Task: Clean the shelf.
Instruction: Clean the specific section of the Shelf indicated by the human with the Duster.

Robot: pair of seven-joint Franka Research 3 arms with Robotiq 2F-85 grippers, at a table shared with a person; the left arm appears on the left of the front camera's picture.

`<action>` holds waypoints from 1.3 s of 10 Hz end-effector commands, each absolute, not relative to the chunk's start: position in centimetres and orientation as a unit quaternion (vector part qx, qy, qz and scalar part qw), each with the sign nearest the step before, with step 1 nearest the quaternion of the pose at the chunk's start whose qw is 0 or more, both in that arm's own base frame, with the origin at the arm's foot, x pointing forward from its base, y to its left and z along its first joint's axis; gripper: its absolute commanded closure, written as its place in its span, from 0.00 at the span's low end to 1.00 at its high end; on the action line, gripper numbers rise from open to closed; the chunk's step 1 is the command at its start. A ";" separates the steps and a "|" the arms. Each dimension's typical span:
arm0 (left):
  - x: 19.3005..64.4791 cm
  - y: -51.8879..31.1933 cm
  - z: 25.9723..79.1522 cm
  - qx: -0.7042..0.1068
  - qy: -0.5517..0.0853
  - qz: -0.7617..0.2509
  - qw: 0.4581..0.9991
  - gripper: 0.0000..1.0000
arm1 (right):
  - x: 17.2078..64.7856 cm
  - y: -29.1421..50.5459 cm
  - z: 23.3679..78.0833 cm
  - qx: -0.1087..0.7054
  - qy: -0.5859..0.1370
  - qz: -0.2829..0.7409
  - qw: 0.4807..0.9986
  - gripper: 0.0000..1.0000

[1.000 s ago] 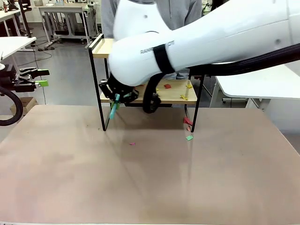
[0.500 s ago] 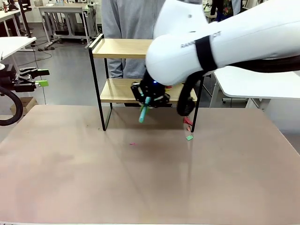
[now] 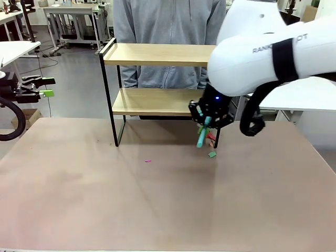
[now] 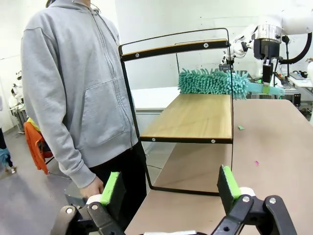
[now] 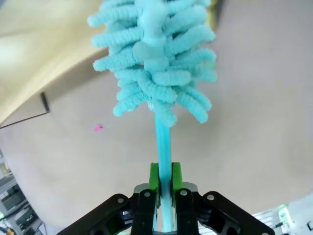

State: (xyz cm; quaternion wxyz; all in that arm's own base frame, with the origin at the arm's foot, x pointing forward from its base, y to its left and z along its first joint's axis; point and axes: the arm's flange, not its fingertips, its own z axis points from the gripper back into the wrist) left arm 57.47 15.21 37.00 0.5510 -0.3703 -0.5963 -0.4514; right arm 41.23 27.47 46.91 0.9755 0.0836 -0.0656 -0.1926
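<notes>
Pinching the thin teal handle of a duster (image 5: pixel 155 63) between its green pads, the right gripper (image 3: pixel 209 118) hangs in front of the right end of the shelf (image 3: pixel 157 54), close to the front right leg. A second ago it was at the left end of the lower board, and half a second ago near the middle, so it has travelled along that tier from left to right. From the left wrist camera, the duster's fluffy head lies across the far end of the lower wood board. The handle points out from the shelf, nearly level. Just beneath it lie a red scrap (image 3: pixel 211 136) and a green scrap (image 3: pixel 212 154), with a small pink scrap (image 3: pixel 148 160) farther left. All three sit where they were a second ago. The shelf itself stands at the far edge of the table, unmoved. The left gripper (image 4: pixel 168 185) is off the table's left side with its fingers spread wide and nothing between them, as before. A person in a grey hoodie (image 3: pixel 163 21) stands behind the shelf.
</notes>
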 end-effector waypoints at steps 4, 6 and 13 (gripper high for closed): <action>57.2 15.2 37.3 -0.368 -0.596 -0.454 0.551 0.00 | 40.1 25.5 48.0 0.068 -0.070 -0.203 0.974 0.87; 57.2 15.2 37.3 -0.368 -0.596 -0.454 0.551 0.00 | 40.1 25.5 48.0 0.068 -0.070 -0.203 0.974 0.87; 57.2 15.2 37.3 -0.368 -0.596 -0.454 0.551 0.00 | 37.6 24.0 52.4 0.094 -0.134 -0.134 0.977 0.87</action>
